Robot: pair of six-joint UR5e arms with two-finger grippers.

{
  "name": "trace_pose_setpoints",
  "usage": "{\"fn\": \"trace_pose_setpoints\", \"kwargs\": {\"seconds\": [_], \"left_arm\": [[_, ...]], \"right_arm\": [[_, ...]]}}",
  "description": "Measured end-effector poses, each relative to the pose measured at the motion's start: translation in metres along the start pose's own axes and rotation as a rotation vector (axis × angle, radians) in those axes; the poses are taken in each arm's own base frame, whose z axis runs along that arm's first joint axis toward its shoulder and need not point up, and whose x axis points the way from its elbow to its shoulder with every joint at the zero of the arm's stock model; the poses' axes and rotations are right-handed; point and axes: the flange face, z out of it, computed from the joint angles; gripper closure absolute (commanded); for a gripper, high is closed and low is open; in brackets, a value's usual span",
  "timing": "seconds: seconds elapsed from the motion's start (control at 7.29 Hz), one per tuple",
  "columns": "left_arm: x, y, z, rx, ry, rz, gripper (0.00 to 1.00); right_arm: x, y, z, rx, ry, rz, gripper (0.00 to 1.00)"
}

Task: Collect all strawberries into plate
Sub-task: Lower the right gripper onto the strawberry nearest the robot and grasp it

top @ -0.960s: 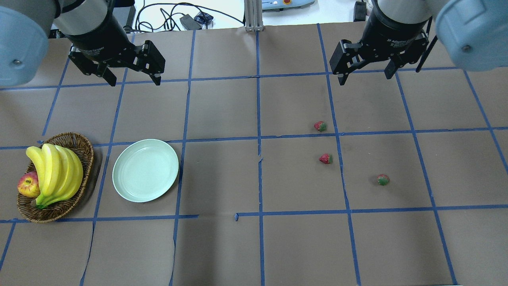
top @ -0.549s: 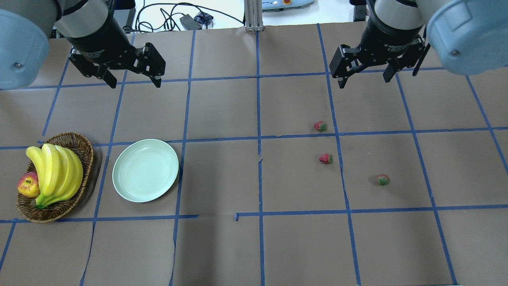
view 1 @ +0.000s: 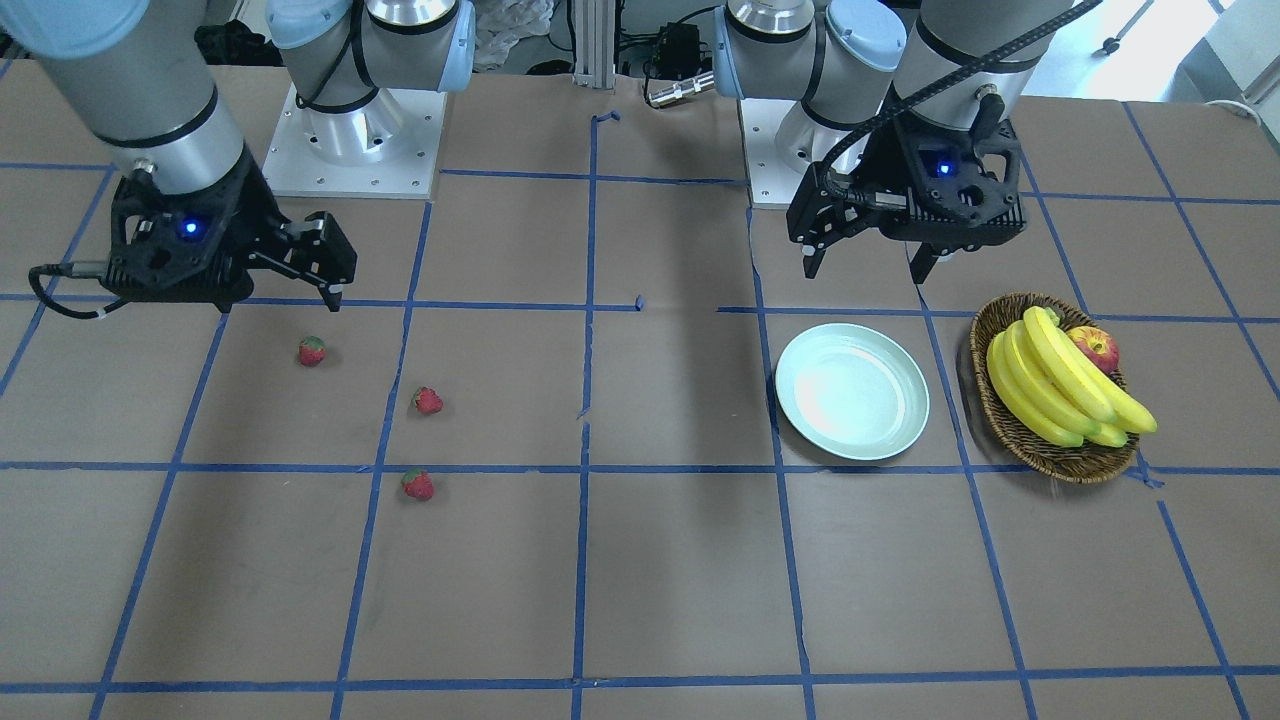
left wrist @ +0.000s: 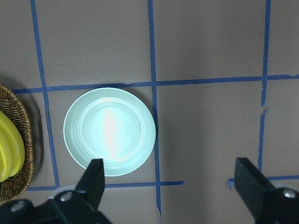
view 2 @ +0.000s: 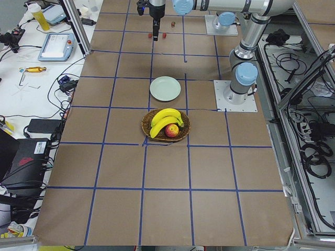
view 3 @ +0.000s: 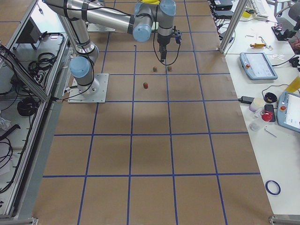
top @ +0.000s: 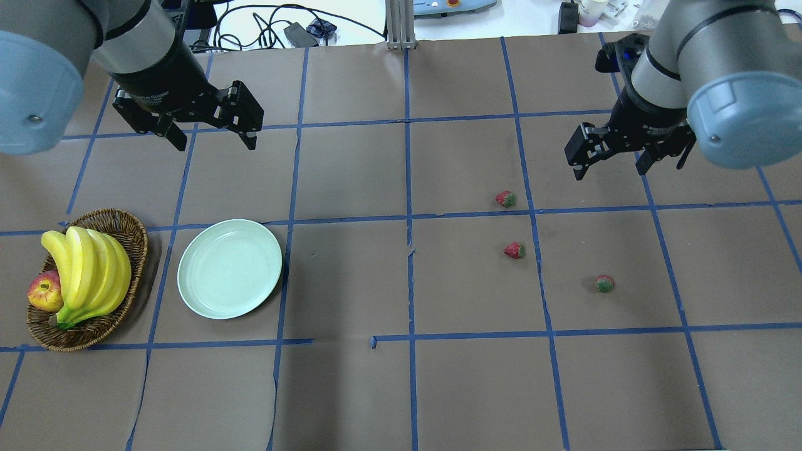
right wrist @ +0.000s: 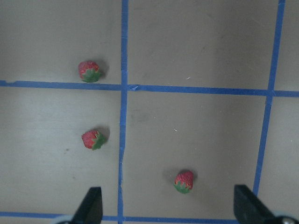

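Three small red strawberries lie apart on the brown paper on the right: one, one and one. The right wrist view looks straight down on them. My right gripper hangs open above the table, up and right of the first strawberry, holding nothing. The pale green plate sits empty at the left, also in the left wrist view. My left gripper is open and empty, hovering beyond the plate.
A wicker basket with bananas and an apple stands left of the plate. Blue tape lines grid the paper. Cables and devices lie past the table's far edge.
My right gripper has swung right and nearer to the strawberries, still open. The left gripper has shifted only slightly. Strawberries and plate have not moved.
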Motion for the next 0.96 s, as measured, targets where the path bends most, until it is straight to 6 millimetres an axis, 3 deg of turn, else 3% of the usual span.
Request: {"fn": "trace_pose_setpoints", "kwargs": {"seconds": [0.27,0.41,0.69,0.96], "left_arm": [[0.0,0.001,0.003,-0.006,0.0,0.0,0.0],[0.0,0.001,0.004,-0.008,0.0,0.0,0.0],[0.0,0.001,0.005,-0.009,0.0,0.001,0.0],[0.001,0.0,0.005,-0.01,0.0,0.001,0.0]], "right_arm": [[0.009,0.031,0.082,0.036,0.012,-0.004,0.0],[0.013,0.048,0.114,0.053,0.015,-0.026,0.0],[0.024,0.069,0.152,0.028,0.003,-0.076,0.0],[0.027,0.08,0.173,0.015,0.001,-0.084,0.0]]}}
